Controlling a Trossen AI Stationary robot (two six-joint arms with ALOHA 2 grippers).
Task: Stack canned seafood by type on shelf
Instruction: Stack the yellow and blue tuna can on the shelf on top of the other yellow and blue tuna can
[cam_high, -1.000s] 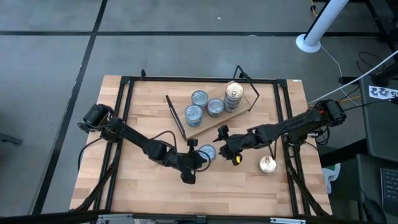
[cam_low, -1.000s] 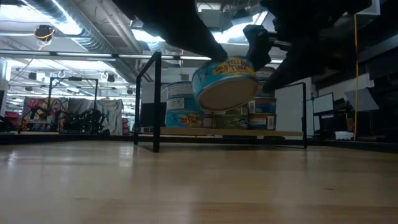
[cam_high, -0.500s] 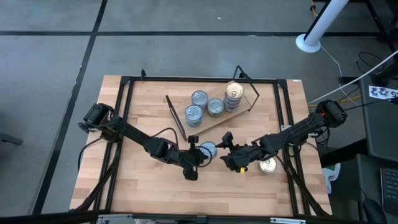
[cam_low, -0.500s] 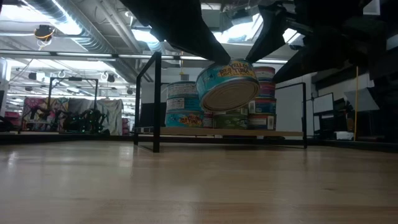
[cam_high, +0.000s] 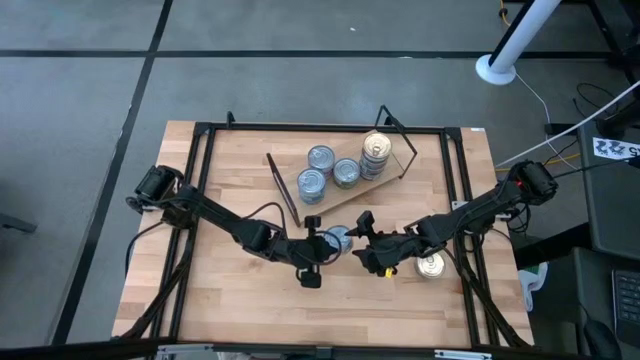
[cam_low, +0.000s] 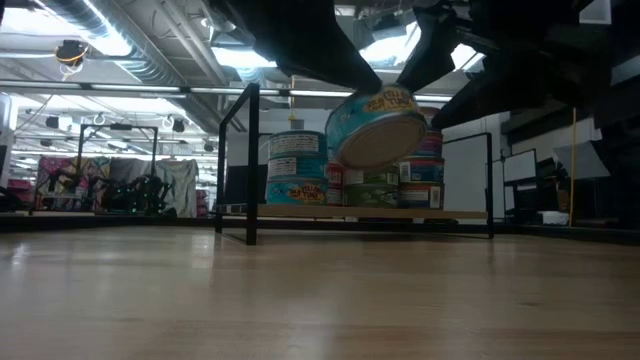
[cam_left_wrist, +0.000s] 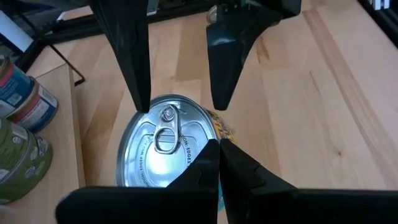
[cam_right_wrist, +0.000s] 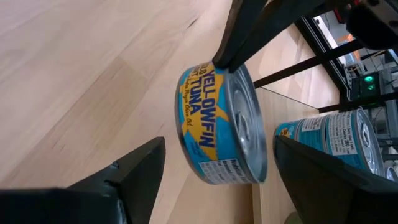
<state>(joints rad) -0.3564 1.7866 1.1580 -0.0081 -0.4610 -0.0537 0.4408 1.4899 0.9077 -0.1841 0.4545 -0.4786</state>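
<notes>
You get even overhead light on the counter (cam_high: 230, 300), with soft shadows. In the low view, ceiling strip lights (cam_low: 100, 40) glare and the arms are black silhouettes. Both wrist views blur the near fingers (cam_right_wrist: 134, 165).

held tin (cam_right_wrist: 222, 127): blue label, dark blue lettering on a yellow patch, silvery lid
shelf (cam_high: 345, 201): light wood, black wire legs
surface (cam_high: 230, 300): pale wood planks
fingers (cam_left_wrist: 225, 59): black

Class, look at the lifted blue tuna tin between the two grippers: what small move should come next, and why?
Probably the right gripper should close on the blue tuna tin. Its fingers stand open on either side of the tin, which the left gripper holds tilted above the table, short of the shelf.
</notes>
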